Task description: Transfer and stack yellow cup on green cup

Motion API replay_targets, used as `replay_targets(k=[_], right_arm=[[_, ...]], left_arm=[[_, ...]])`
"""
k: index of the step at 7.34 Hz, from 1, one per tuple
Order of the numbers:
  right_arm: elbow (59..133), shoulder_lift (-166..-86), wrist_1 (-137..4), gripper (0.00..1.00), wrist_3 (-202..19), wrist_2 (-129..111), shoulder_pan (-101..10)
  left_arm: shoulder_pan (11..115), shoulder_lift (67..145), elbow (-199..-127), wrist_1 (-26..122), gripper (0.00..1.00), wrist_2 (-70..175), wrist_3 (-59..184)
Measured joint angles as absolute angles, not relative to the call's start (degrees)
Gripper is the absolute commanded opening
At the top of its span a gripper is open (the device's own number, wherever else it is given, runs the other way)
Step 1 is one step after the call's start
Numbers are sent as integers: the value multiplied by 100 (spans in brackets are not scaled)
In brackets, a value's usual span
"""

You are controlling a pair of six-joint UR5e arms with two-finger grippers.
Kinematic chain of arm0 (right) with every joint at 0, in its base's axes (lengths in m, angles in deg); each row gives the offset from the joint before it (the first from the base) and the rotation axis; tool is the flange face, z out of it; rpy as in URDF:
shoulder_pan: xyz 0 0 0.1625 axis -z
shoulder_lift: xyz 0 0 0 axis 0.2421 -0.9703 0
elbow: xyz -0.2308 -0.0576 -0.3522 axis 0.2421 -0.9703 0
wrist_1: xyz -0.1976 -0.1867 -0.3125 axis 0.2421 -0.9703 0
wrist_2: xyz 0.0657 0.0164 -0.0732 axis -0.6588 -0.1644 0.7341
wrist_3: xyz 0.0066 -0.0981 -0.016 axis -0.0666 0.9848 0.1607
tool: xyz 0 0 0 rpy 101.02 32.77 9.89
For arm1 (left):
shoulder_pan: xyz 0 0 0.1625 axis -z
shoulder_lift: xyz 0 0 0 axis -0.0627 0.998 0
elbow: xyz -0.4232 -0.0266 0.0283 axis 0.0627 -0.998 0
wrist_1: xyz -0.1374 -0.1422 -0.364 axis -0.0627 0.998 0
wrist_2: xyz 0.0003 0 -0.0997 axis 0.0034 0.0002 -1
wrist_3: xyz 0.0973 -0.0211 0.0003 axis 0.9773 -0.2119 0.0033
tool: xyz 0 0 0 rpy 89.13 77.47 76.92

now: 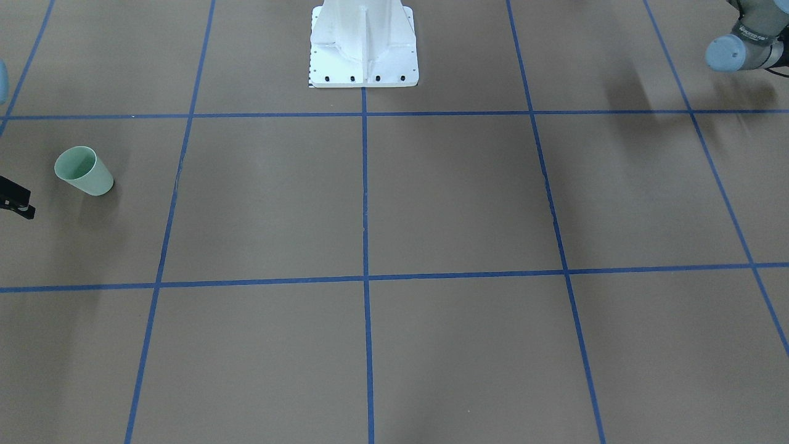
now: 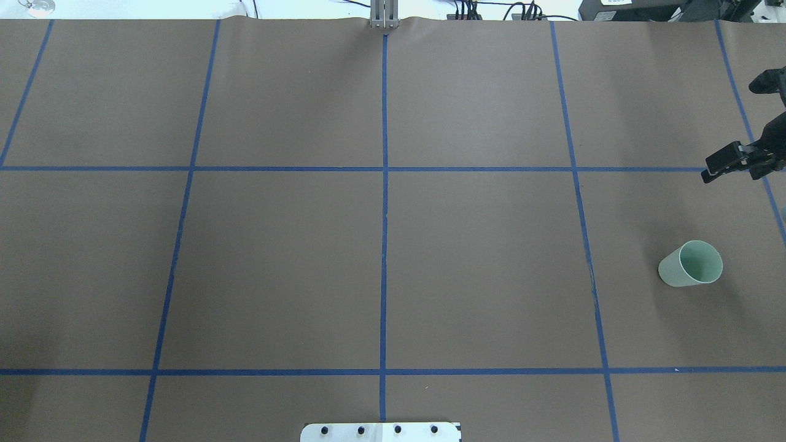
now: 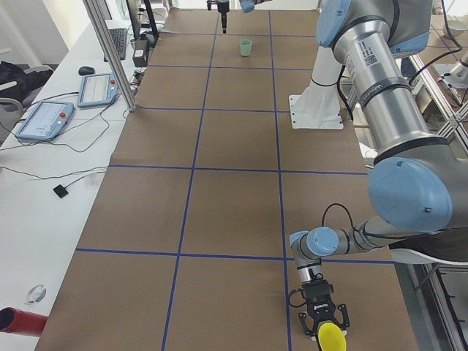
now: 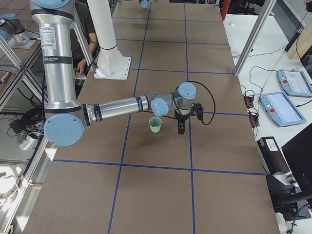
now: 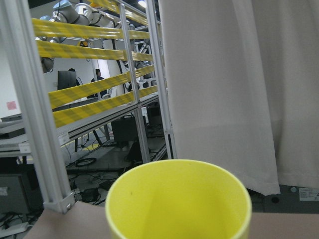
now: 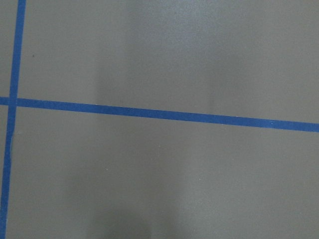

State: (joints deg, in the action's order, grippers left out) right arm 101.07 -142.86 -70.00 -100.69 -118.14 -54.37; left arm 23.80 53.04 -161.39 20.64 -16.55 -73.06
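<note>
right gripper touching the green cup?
Apart. The overhead view shows a plain strip of bare table between the right gripper and the green cup. The exterior right view shows the gap too.

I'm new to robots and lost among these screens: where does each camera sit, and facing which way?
Front-facing: across the table, facing the robot's white base; left arm wrist top right.
Overhead: behind the robot, looking down; right end effector at right edge.
Exterior left: table's left end, looking along it; left arm near.
Exterior right: opposite end; right arm near.
Left wrist: looks outward past the yellow cup; no body.
Right wrist: straight down on the table; no body.
Shared: all four fixed views show the green cup.
</note>
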Motion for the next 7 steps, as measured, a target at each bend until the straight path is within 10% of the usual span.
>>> replay_targets(k=[7], right_arm=[[10199, -14115, -6992, 100, -10355, -11799, -5406]], left_arm=[[5391, 8570, -15523, 2537, 13, 1688, -2603]])
